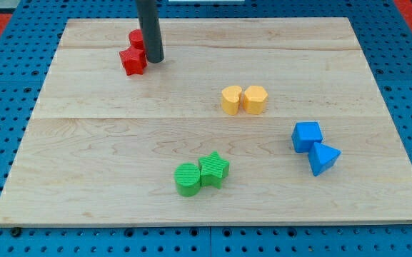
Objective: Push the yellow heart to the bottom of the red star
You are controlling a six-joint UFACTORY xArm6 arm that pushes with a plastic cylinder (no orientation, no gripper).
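Observation:
The yellow heart [231,100] lies right of the board's middle and touches a yellow many-sided block [255,99] on its right. The red star [132,61] sits near the view's top left, with a second red block [137,37] just behind it whose shape I cannot make out. My tip [154,61] rests on the board right beside the red star's right edge, partly hiding the second red block. The tip is far to the upper left of the yellow heart.
A green cylinder [188,178] and a green star [214,170] touch near the view's bottom centre. A blue cube [307,135] and a blue triangle [323,158] sit together at the right. The wooden board [84,143] ends on a blue perforated surface.

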